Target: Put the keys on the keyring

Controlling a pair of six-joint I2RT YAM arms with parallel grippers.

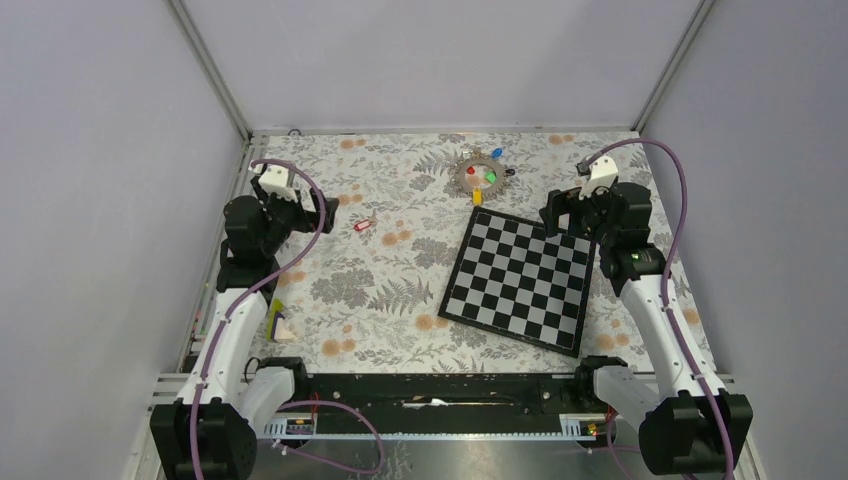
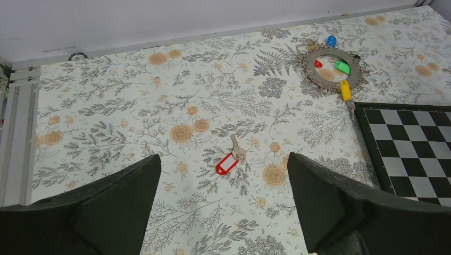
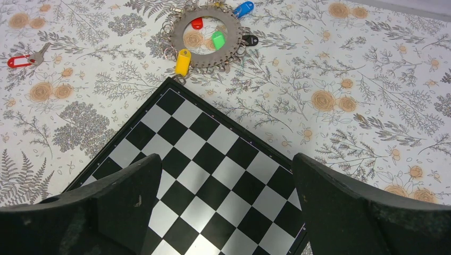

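The keyring (image 1: 467, 181), a large grey toothed ring (image 2: 309, 68) (image 3: 232, 21), lies flat on the floral cloth at the back centre. Red (image 3: 197, 23), green (image 3: 218, 40), yellow (image 3: 182, 62) and blue (image 3: 243, 9) tagged keys lie in and around it; I cannot tell whether they are attached. One key with a red tag (image 1: 365, 225) (image 2: 227, 162) lies alone, left of the chessboard. My left gripper (image 1: 326, 210) (image 2: 223, 159) hovers open above and near this lone key. My right gripper (image 1: 556, 214) (image 3: 226, 158) hangs open over the chessboard's far corner, empty.
A black-and-white chessboard (image 1: 520, 280) (image 2: 415, 143) (image 3: 213, 175) lies tilted right of centre, its far corner close to the yellow key. A small yellow and white object (image 1: 278, 320) sits by the left arm. Grey walls enclose the back and both sides.
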